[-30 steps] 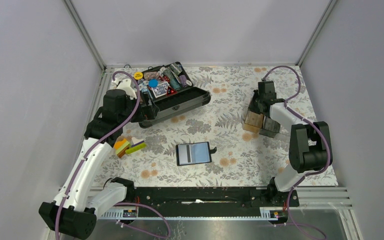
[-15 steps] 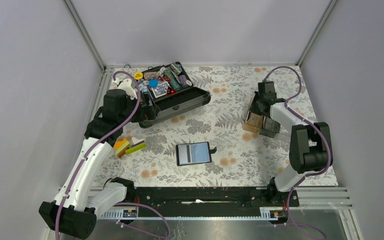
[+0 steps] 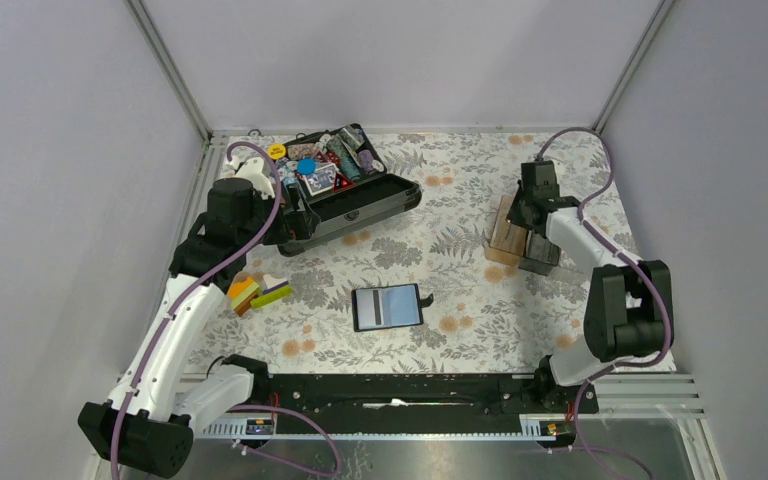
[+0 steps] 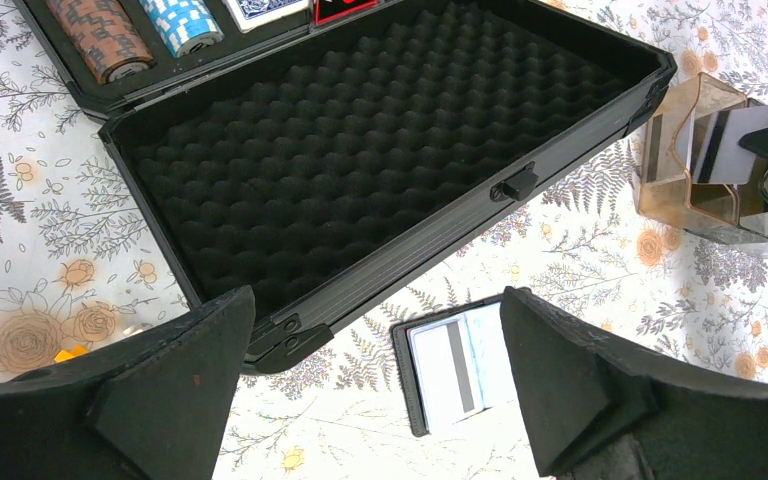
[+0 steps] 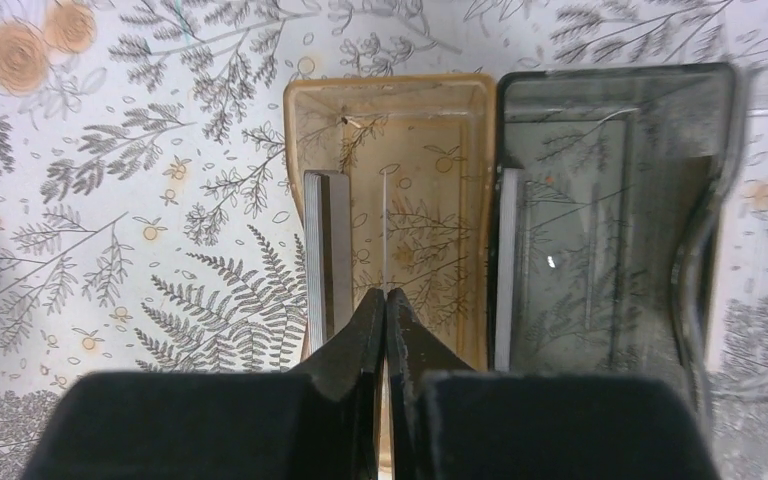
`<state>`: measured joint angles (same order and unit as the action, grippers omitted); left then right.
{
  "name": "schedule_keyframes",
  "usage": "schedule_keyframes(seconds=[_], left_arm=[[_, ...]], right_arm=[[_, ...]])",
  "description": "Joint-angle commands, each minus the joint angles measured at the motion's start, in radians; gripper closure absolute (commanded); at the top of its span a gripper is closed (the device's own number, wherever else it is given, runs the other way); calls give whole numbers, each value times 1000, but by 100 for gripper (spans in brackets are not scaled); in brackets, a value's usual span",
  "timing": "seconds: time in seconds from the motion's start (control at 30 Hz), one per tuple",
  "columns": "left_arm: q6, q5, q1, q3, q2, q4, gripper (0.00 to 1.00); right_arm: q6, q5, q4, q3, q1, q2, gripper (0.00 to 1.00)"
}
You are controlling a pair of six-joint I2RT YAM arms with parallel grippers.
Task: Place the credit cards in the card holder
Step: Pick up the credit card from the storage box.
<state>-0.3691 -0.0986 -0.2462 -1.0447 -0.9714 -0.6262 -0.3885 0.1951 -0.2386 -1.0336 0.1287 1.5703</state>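
The right gripper [image 5: 388, 300] is pinched nearly to nothing over the amber compartment of the clear tray [image 5: 390, 85] at the far right. A hair-thin pale line running up from its tips looks like the edge of one card [image 5: 387, 230] caught between them. More credit cards [image 5: 325, 250] stand on edge against that compartment's left wall. Such a card should be light, stiff and slick, with little for the fingers to bite on, so a pinch across its flat faces near the upper edge seems soundest, and a loose grip would likely let it swivel. The card holder [image 3: 388, 307] lies open at the near middle of the table, well apart from the tray. The left gripper [image 4: 375, 350] hangs wide open, holding nothing, over the black chip case [image 4: 360, 170].
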Motion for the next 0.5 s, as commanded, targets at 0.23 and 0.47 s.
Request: schedule_keyframes(seconds=[0.23,0.47], left_arm=[[7,80,-94,19,70,68,1],[-134,105,-332,107,156,158,1]], right_arm=[[22,-92,-53,27,-1,-370,100],[-38,-533,48,154,47,-508,100]])
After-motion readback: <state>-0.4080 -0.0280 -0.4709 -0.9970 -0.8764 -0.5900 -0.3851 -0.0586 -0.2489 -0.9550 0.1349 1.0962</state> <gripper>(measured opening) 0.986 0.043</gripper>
